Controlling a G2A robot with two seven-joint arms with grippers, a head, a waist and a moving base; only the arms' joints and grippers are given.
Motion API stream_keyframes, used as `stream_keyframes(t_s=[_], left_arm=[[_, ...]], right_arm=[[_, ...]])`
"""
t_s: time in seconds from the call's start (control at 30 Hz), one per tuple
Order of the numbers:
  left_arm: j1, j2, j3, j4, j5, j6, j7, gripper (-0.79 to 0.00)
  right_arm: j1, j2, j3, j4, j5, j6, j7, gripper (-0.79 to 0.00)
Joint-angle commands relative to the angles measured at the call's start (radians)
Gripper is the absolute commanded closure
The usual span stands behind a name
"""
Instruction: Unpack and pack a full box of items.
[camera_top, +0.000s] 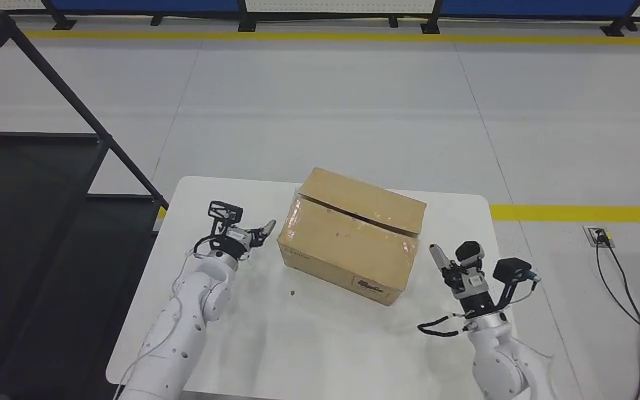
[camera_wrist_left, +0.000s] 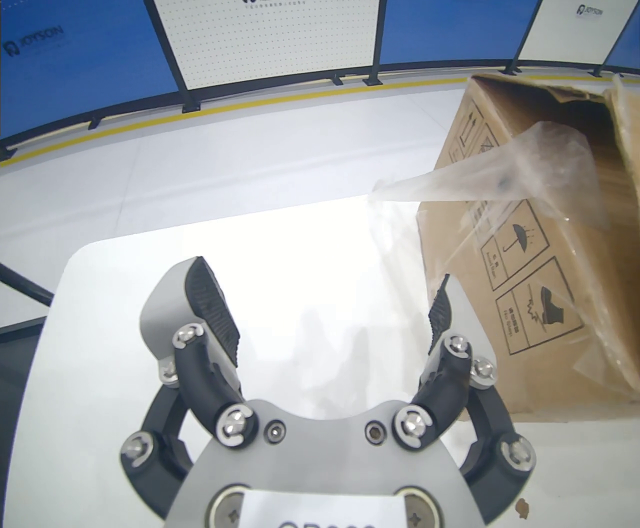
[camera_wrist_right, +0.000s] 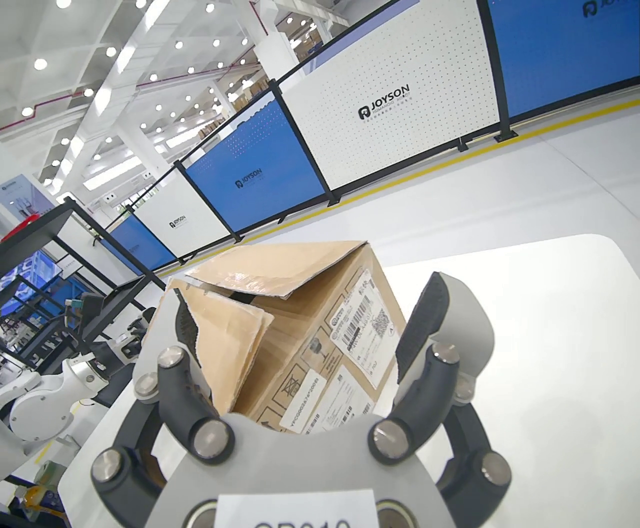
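Box stands flaps up, long axis slanting across table

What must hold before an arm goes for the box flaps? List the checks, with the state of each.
1. Left gripper open and empty: ok.
2. Right gripper open and empty: ok.
3. Cardboard box resting flat on the table: ok.
4. Top flaps unsealed: ok; the seam gapes and clear tape hangs loose off one corner.
5. Left gripper clear of the box side: cannot tell; it sits very close.
6. Items inside the box: cannot tell; the flaps cover the inside.
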Motion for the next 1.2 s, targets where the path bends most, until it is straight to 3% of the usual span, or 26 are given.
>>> stream_keyframes(t_s=[0.0, 0.13, 0.5, 0.67, 0.77, 0.83, 1.17], left_arm=[[-0.015, -0.007, 0.021, 0.027, 0.004, -0.015, 0.021, -0.785], [-0.021, -0.014, 0.045, 0.052, 0.021, -0.042, 0.063, -0.785], [0.043, -0.002, 0.033, -0.017, 0.053, -0.106, 0.115, -0.785], [0.087, 0.007, 0.014, -0.076, 0.067, -0.124, 0.115, -0.785], [0.117, 0.013, 0.002, -0.112, 0.076, -0.128, 0.115, -0.785], [0.137, 0.017, -0.005, -0.133, 0.083, -0.133, 0.115, -0.785], [0.209, 0.029, -0.026, -0.214, 0.116, -0.148, 0.109, -0.785]], right_arm=[[-0.003, 0.001, 0.013, 0.002, 0.015, 0.006, 0.001, -0.785], [0.014, -0.004, 0.035, 0.027, 0.089, 0.104, 0.017, -0.785], [0.013, -0.005, 0.035, 0.026, 0.094, 0.105, 0.023, -0.785], [0.061, -0.004, 0.055, 0.055, 0.232, 0.086, 0.160, -0.785], [0.102, 0.001, 0.077, 0.085, 0.362, 0.060, 0.316, -0.785], [0.131, 0.008, 0.097, 0.108, 0.438, 0.097, 0.473, -0.785], [0.131, 0.007, 0.096, 0.107, 0.442, 0.101, 0.468, -0.785]])
